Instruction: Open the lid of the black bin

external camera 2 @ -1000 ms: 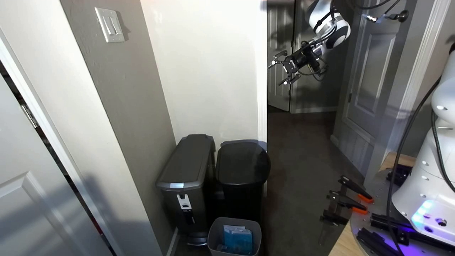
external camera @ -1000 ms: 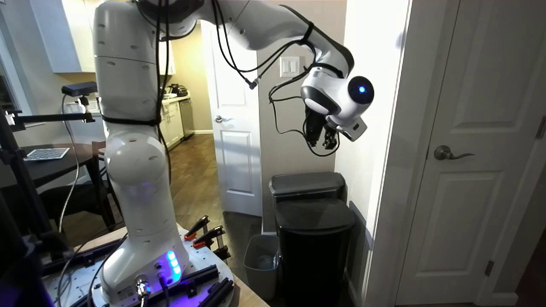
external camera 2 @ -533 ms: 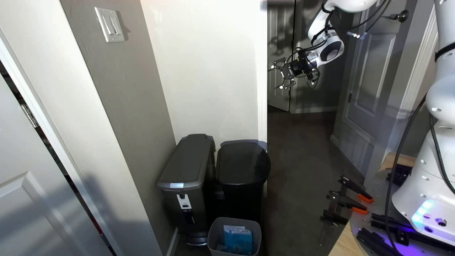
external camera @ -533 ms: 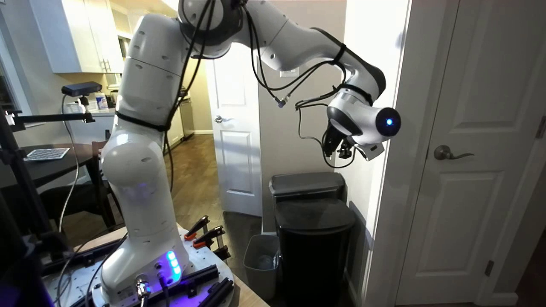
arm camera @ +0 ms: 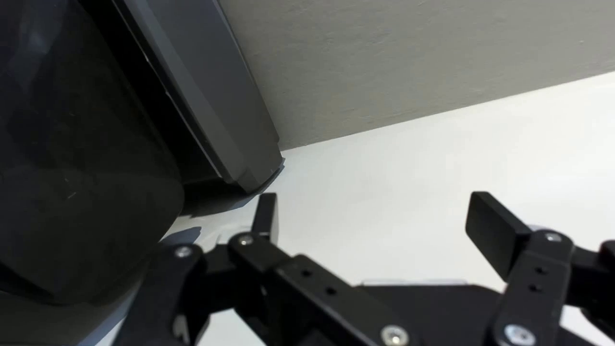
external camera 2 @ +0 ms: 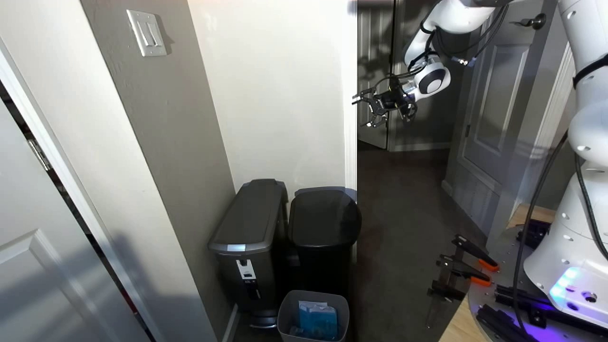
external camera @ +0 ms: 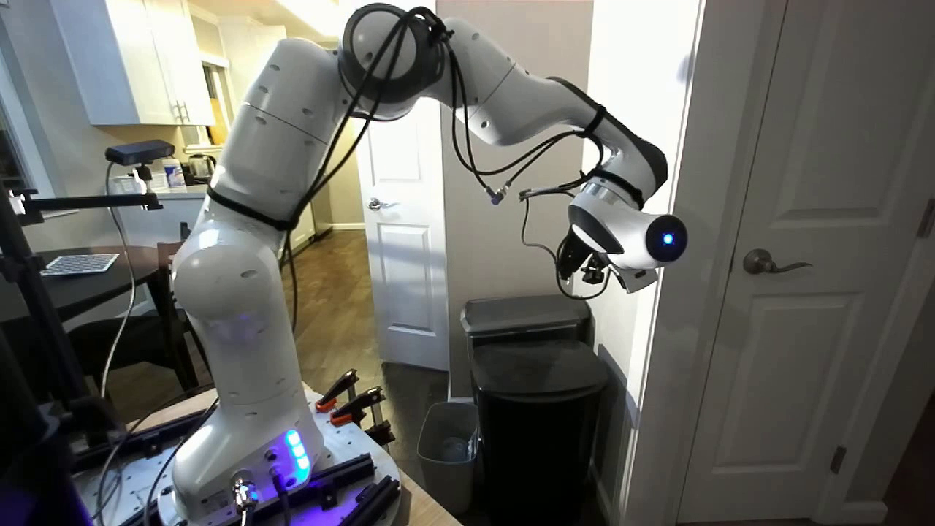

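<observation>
The black bin (external camera: 537, 456) stands against the white wall and also shows in an exterior view (external camera 2: 323, 270). Its dark, slightly glossy lid (external camera: 540, 367) lies flat and shut on top, also seen in an exterior view (external camera 2: 325, 216). In the wrist view the lid (arm camera: 81, 163) fills the left side. My gripper (external camera 2: 362, 112) is open and empty, in the air well above the bin's height. In an exterior view the gripper (external camera: 581, 272) is partly hidden by the wrist. In the wrist view the open fingers (arm camera: 375, 211) stand apart with white wall behind them, touching nothing.
A dark grey step bin (external camera 2: 249, 218) stands close beside the black bin, along the grey wall. A small grey wastebasket (external camera 2: 285, 316) holds a blue package. Clamps (external camera 2: 463, 266) stick out from the robot's table. The white wall (external camera 2: 280, 95) rises behind the bins.
The arm has reached forward and lowered. The gripper has come down, shifting slightly toward the wall, and stays open. The bins and the lid have not moved.
</observation>
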